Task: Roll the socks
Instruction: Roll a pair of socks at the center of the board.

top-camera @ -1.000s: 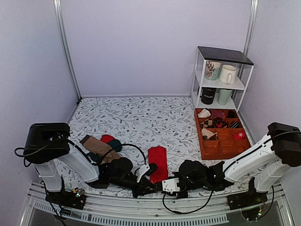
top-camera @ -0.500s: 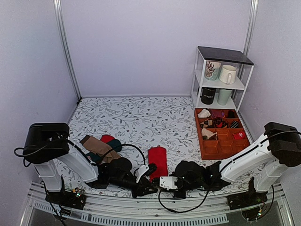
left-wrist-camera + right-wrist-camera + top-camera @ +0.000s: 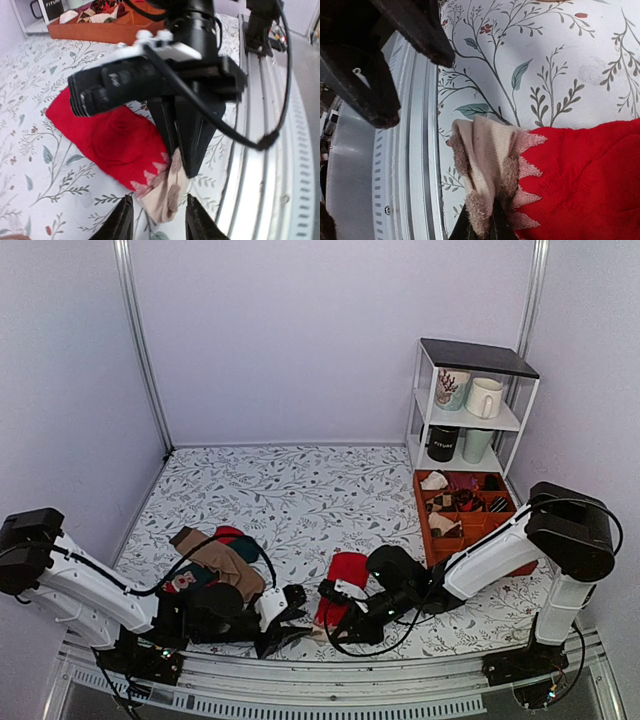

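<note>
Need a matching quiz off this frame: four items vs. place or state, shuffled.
1. red socks
2. tan-brown sock
3. white mug
4. left gripper

a. open, holding nothing
b. upper tier of the shelf unit
c. beige end pinched by the right gripper
d. lying left of the red socks

Pairs: 1-c, 2-d, 3-b, 4-a
</note>
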You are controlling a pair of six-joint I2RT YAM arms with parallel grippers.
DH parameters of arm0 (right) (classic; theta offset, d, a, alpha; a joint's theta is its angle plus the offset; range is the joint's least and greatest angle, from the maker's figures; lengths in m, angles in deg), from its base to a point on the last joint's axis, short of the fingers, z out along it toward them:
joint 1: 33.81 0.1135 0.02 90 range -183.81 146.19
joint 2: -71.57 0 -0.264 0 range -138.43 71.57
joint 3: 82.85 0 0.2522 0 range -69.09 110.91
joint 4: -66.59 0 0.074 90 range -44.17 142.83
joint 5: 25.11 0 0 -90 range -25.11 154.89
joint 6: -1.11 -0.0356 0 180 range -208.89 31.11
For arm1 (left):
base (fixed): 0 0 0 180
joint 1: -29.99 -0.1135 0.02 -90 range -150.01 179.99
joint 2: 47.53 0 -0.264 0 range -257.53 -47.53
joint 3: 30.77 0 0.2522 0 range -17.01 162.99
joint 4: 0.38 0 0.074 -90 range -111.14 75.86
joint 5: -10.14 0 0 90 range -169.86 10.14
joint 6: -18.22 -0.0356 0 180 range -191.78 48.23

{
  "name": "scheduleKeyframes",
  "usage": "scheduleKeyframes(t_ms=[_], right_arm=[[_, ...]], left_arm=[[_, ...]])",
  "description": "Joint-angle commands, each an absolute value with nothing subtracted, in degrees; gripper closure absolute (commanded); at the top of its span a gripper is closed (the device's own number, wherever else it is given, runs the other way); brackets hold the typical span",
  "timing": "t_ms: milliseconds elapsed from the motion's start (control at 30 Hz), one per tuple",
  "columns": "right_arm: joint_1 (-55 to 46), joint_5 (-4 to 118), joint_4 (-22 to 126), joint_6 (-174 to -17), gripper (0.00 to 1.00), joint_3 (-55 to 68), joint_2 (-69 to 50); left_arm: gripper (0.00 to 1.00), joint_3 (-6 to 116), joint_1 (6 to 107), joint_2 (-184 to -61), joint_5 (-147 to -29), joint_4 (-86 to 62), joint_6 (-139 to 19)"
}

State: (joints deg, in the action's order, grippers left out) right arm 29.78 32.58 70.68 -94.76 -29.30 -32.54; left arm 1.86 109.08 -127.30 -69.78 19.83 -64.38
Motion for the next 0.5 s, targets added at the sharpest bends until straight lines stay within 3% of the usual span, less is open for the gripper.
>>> scheduleKeyframes(t_ms=[0,467], right_arm=[[27.5,27.5,58.4,-101.3,0.93,-31.8,-39.3],[26.5,27.0,58.4,-103.4,0.93,-31.8,-40.6]], left_arm=[[0.64,-1.6,110.2,-130.2,-67.0,28.4,-76.1],[0.59,3.0,110.7,-143.7,-73.5,36.5,-82.5]])
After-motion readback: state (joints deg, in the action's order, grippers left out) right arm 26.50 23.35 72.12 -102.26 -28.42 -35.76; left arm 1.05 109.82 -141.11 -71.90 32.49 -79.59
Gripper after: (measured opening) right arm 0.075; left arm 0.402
